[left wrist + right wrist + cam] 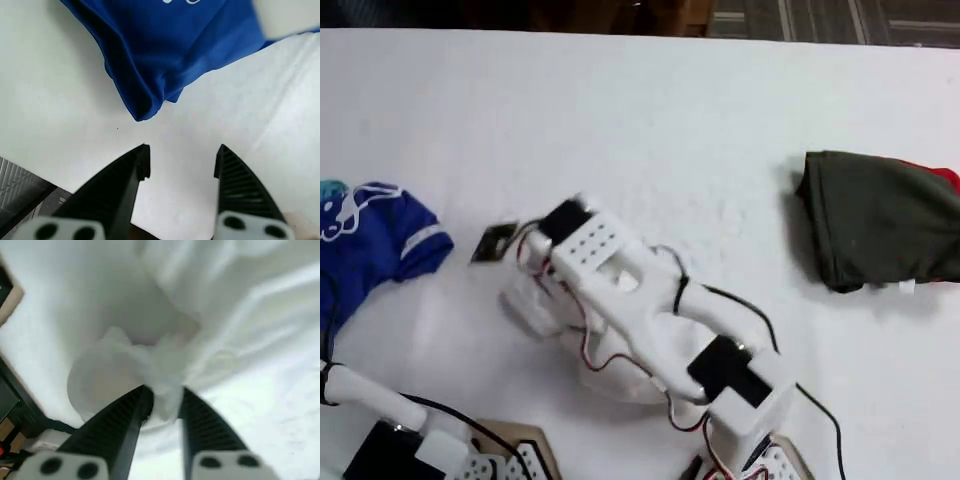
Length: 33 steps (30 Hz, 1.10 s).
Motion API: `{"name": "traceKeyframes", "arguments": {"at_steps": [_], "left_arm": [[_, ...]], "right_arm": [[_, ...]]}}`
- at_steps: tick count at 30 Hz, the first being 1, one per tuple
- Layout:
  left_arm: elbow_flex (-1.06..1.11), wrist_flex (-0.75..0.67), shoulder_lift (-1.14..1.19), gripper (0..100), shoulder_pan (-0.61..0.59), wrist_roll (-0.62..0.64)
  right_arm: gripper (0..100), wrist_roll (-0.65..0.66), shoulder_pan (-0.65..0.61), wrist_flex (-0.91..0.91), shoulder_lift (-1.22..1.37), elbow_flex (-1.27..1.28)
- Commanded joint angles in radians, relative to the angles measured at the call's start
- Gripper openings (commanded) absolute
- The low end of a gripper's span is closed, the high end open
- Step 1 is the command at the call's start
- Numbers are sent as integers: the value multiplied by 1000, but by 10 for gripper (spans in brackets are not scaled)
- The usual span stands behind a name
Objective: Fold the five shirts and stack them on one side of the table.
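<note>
A crumpled white shirt [125, 365] lies on the white table [650, 120] near the front middle, partly under the right arm [620, 290]. My right gripper [164, 399] is shut on a bunch of its cloth. The white shirt [528, 305] also shows beside that arm in the high view. A blue shirt [375, 245] lies unfolded at the left edge. My left gripper [182, 162] hovers open over bare table just short of the blue shirt [165, 45], holding nothing. At the right edge, a folded dark green shirt [880, 220] rests on a red one [946, 178].
The small dark flat object [495, 242] between the blue shirt and the right arm is that arm's wrist camera. Both arm bases and their cables [790, 360] take up the front edge. The table's far strip is bare cloth.
</note>
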Motion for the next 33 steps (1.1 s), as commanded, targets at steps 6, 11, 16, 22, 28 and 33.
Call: {"name": "traceKeyframes", "arguments": {"at_steps": [6, 11, 16, 22, 28, 33], "left_arm": [[1, -3, -5, 226, -9, -3], [1, -2, -9, 226, -11, -5], [1, 18, -11, 226, -8, -5], [-1, 34, -11, 226, 26, -5], [-10, 35, -12, 226, 241, 5], [-10, 35, -12, 226, 342, 6]], "right_arm": [[18, -11, 245, 94, -19, -307], [18, -8, 407, 94, -67, -505], [18, -6, 587, 94, -97, -631], [19, -6, 797, 94, 1, -605], [19, -6, 822, 94, 153, -511], [19, -6, 774, 94, 90, -497]]}}
